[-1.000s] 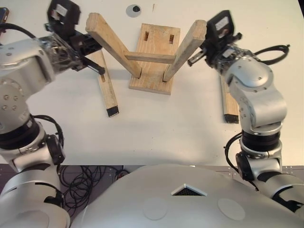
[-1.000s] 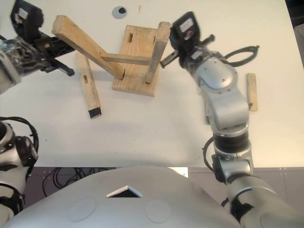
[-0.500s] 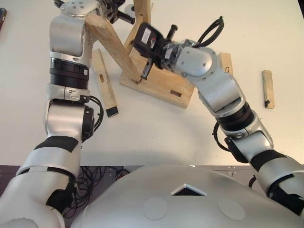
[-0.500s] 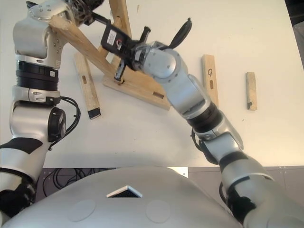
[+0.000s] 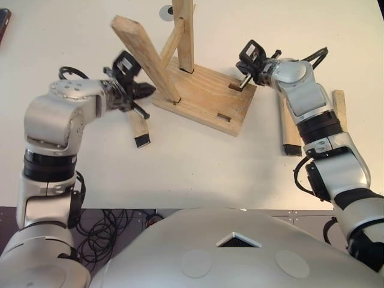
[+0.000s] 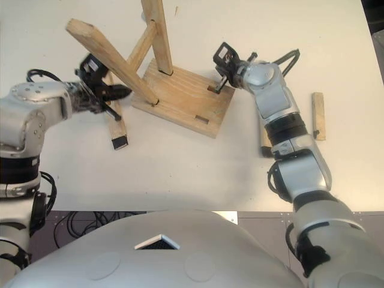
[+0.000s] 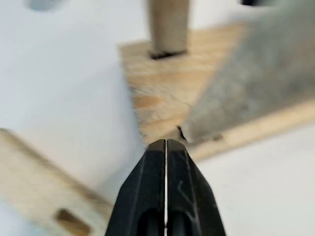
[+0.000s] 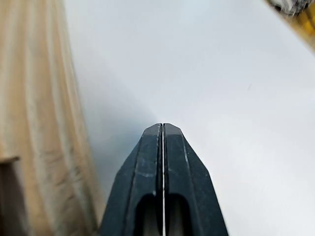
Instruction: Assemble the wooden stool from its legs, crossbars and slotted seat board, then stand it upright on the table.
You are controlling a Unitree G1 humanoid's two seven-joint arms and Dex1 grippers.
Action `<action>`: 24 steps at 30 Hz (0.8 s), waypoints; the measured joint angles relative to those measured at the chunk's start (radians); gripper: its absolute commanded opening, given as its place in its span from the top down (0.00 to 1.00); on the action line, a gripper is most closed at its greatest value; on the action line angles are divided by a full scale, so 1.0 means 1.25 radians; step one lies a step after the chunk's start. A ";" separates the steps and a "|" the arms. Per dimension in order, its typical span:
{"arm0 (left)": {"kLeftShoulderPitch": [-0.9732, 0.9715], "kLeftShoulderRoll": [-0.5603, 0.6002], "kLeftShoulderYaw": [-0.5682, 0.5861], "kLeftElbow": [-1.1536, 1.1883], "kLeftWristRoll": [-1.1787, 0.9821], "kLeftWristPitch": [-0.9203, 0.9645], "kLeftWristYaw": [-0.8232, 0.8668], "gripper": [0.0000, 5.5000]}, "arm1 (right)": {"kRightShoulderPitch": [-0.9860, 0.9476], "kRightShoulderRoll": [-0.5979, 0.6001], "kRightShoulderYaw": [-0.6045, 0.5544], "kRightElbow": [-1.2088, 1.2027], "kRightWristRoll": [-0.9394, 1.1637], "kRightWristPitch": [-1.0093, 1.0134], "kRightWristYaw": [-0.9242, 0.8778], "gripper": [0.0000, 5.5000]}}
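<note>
The slotted seat board (image 5: 207,99) lies flat on the table with two legs standing in it. One leg (image 5: 143,54) leans left and the other (image 5: 185,36) stands upright, with a crossbar (image 5: 172,41) between them. My left gripper (image 5: 147,91) is shut and empty, close to the foot of the leaning leg (image 7: 256,83). My right gripper (image 5: 241,83) is shut and empty at the board's far right corner, with the board's edge (image 8: 34,123) beside it. One loose leg (image 5: 135,125) lies left of the board, and another (image 5: 291,133) lies under my right forearm.
A short crossbar (image 5: 340,109) lies at the far right. A small grey disc (image 5: 165,11) sits at the back, behind the upright leg. The table's front edge (image 5: 180,207) runs across below, with cables hanging under it.
The board and its two legs have turned on the table. My left gripper has come down from the leg's top to its foot, and my right gripper has moved to the board's corner.
</note>
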 measured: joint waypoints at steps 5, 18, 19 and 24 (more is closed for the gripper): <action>0.040 0.046 -0.063 -0.064 -0.007 0.028 -0.017 1.00 | -0.027 0.003 0.012 0.068 -0.024 -0.057 0.043 1.00; 0.055 -0.005 -0.151 -0.003 0.021 -0.011 0.018 1.00 | 0.018 -0.003 0.056 -0.040 -0.070 -0.041 0.126 1.00; 0.029 -0.042 -0.151 0.049 0.042 -0.033 0.049 1.00 | 0.029 -0.006 0.058 -0.070 -0.071 -0.029 0.135 1.00; -0.127 -0.190 -0.133 0.343 0.149 -0.152 0.155 1.00 | 0.123 -0.043 0.066 -0.317 -0.060 0.116 0.224 1.00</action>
